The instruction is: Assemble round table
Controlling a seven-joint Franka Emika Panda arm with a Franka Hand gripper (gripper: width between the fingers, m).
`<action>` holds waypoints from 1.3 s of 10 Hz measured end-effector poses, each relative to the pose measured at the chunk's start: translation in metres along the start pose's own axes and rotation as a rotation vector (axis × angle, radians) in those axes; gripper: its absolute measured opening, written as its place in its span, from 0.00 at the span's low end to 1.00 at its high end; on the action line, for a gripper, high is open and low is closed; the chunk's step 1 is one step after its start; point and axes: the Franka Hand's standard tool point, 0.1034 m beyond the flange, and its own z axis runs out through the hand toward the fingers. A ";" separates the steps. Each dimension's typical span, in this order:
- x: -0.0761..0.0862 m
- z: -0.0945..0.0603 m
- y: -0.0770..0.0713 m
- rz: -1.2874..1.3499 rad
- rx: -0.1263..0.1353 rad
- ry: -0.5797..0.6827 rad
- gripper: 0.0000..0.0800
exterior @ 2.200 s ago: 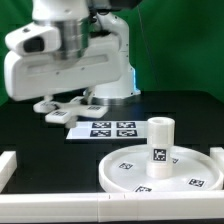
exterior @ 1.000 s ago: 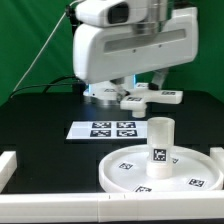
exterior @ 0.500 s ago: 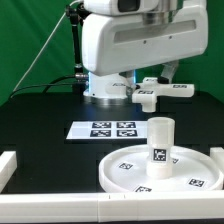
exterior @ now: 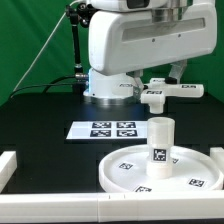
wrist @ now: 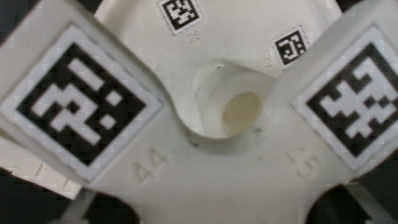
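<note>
I saw the end effector gripping the cross-shaped piece directly beneath it, above the tabletop, apart from the post

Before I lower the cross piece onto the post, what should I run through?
1. Cross piece held off the table by the pincer: ok.
2. Post standing upright on the round disc: ok.
3. Cross piece lined up over the post: not ok, in the exterior view it hangs well behind it, near the arm.
4. Hole in the top of the post free of blockage: ok.
5. Firmness of grip: ok, the fingers are holding the piece.
</note>
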 end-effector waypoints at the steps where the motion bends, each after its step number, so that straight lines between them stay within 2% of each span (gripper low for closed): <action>1: -0.003 0.004 -0.002 -0.001 0.001 -0.003 0.56; 7: -0.013 0.022 -0.012 0.001 0.005 -0.012 0.56; 13: -0.011 0.036 -0.011 0.000 0.003 -0.011 0.56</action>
